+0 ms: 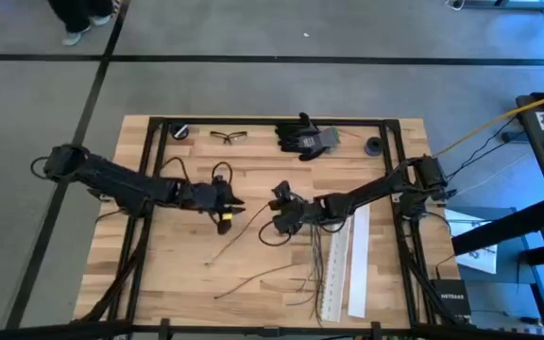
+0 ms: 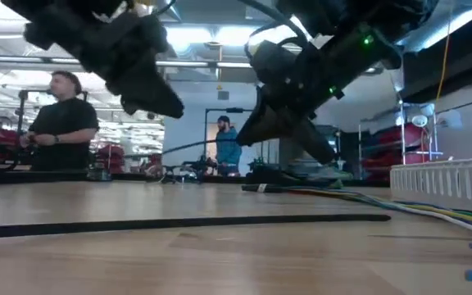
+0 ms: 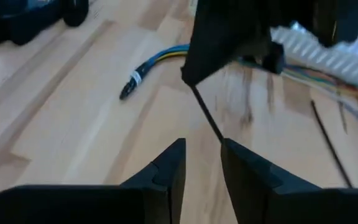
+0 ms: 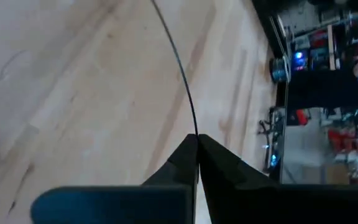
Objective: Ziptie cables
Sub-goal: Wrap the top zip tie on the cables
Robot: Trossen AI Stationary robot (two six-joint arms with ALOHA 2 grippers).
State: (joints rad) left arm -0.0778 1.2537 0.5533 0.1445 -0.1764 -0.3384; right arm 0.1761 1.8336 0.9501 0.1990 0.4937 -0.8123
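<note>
The table (image 1: 159, 274) carries the work. Two white strips, one perforated and one plain, lie near its right edge, running toward the near edge. The cables (image 1: 314, 269) are spread loose just beside the strips, toward the near edge, with further strands trailing toward the near-left area; they are not yet bundled. A pair of black gloves (image 1: 305, 135) and safety glasses (image 1: 229, 137) lie along the far edge.

Both arms meet near the table's centre. The right gripper (image 4: 197, 144) is held above the centre, its fingers pressed together on a thin black zip tie (image 4: 182, 74), which extends away from the fingertips over the wood. The left gripper (image 3: 202, 160) hovers just beside it, fingers slightly apart, with the zip tie seen close to the gap but not clamped.

Risks, as judged from this position:
- The tie is thin and flexible; if the left fingers are closed off-line, it may be missed or bent aside.
- The two grippers are near each other; a collision is possible.
- The cables lie apart from the tie, so strands may be left outside the loop.
</note>
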